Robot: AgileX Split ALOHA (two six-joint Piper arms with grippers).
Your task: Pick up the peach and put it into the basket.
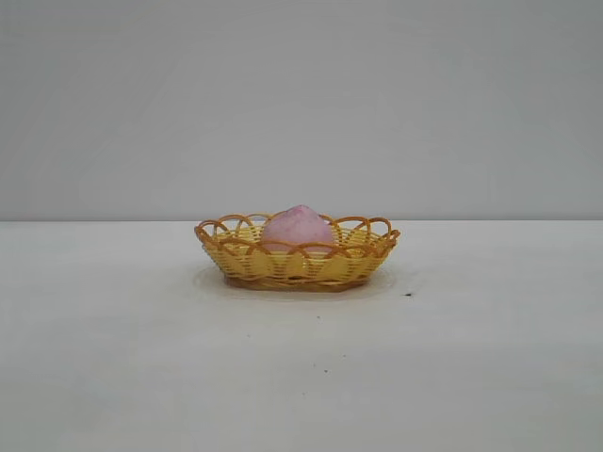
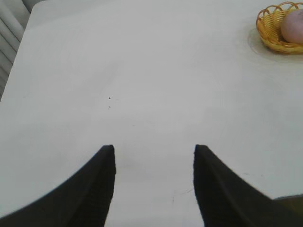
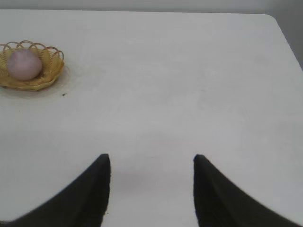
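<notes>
- White table (image 1: 141,377) fills my view, with a plain grey wall (image 1: 301,94) behind it.
- I count one peach (image 1: 298,229). It is pink and round and it sits inside the basket.
- I count one basket (image 1: 247,259). It is yellow-orange, with loops all round its rim, and it stands flat on the table.
- I count two claws, and each has two dark fingers.
- My left claw (image 2: 154,153) hangs over bare table. Its fingers (image 2: 97,189) stand partly apart, about half wide, with nothing between them.
- My right claw (image 3: 151,161) also hangs over bare table. Its fingers (image 3: 218,194) stand about half wide too, and they hold nothing.
- From the left claw, the basket (image 2: 270,28) and peach (image 2: 293,26) are far ahead and off to one side, well apart from the fingers.
- From the right claw, the basket (image 3: 45,78) and peach (image 3: 23,64) are far ahead and off to the other side, well apart from the fingers.
- I see a rounded table corner far ahead of each claw, away from the basket.
- Between each claw and the basket I see only open white table, with a few tiny dark specks (image 1: 408,295).
</notes>
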